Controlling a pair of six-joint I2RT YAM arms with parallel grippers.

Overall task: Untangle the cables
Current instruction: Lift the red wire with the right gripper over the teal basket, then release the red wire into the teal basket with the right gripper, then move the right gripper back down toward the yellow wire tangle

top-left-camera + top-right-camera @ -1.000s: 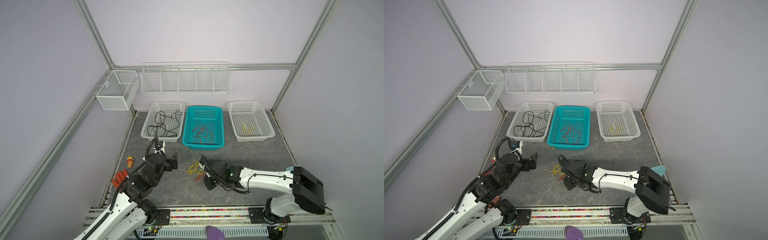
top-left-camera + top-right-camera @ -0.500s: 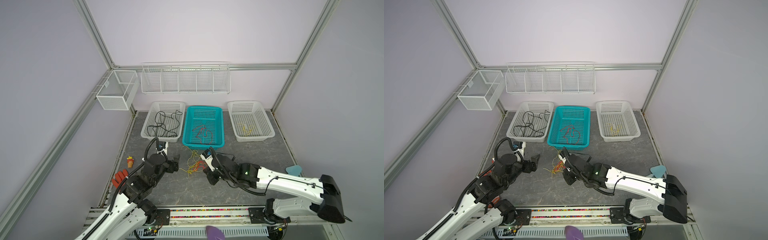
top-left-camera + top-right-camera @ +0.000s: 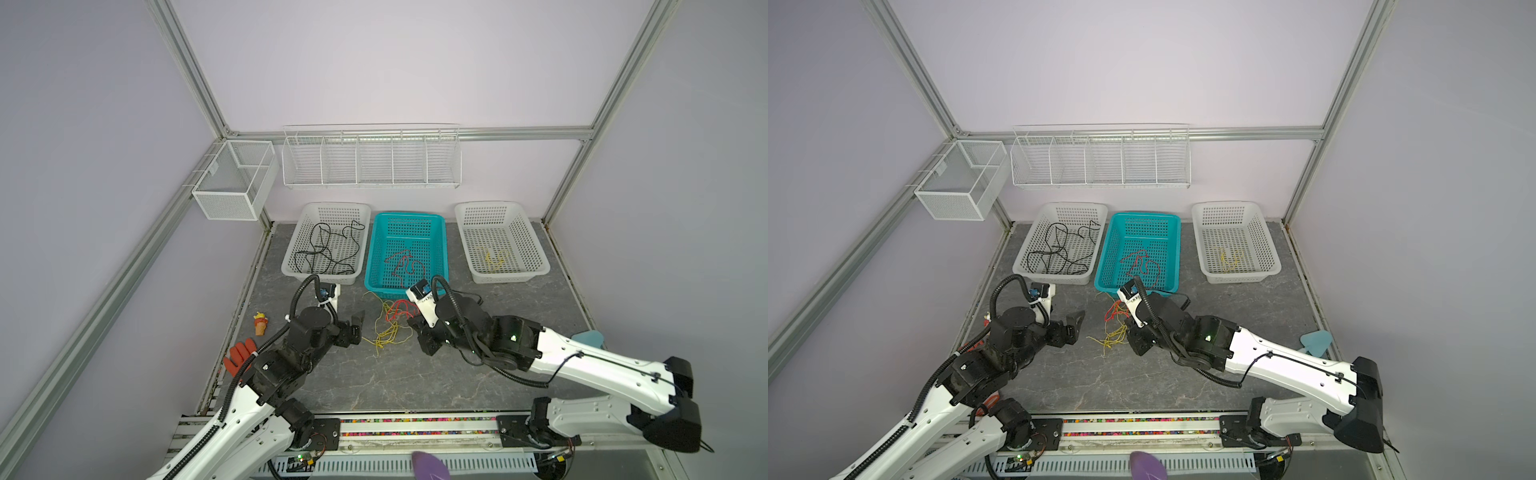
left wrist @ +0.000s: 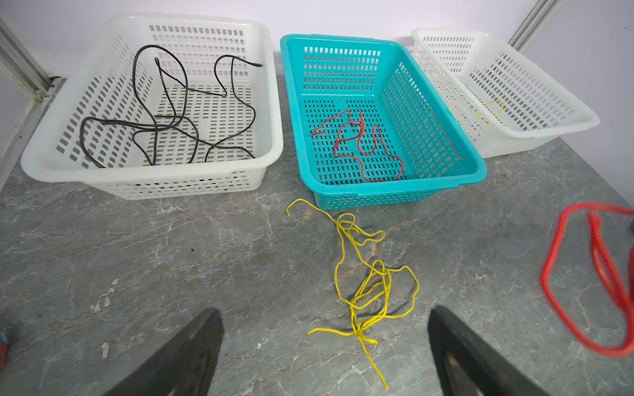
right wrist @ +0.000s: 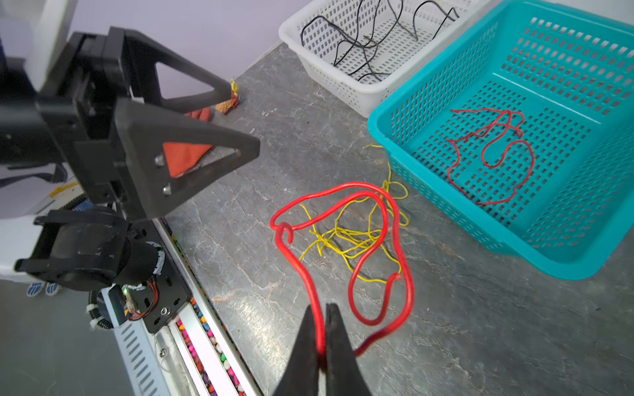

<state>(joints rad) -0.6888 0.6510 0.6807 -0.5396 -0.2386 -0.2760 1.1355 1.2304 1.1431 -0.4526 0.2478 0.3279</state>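
**Right jaws clamp a red cable in front of the baskets; left jaws stand wide**

Three slotted baskets stand in a row at the back of the counter (image 3: pixel 374 382). The left white basket (image 3: pixel 296 245) holds the black cables (image 4: pixel 156 127), which loop loosely over its floor and lean up its walls. The teal basket (image 3: pixel 438 249), in the middle, holds a thin red cable (image 4: pixel 359 130) curled on its floor. The right white basket (image 3: pixel 528 245) holds a short yellow cable (image 3: pixel 493 258) near the middle of its floor. On the wall above them hang a divided wire rack (image 3: pixel 370 166) and, toward the left corner, a white mesh box (image 3: pixel 226 199).

On the bare counter just in front of the teal basket, a yellow tangle (image 4: pixel 372 288) sits in a knot of crossing loops. One of its ends reaches toward that basket's front wall. The right gripper (image 5: pixel 320 307) has its jaws closed on a second red cable (image 5: pixel 343 186). The strand passes between the tips, and its big loops spread over the yellow tangle. Whether red and yellow are hooked together cannot be told. The left gripper (image 4: pixel 324 310) sits just to the left of the yellow tangle, pointed at it, with its jaws spread wide and gripping nothing.
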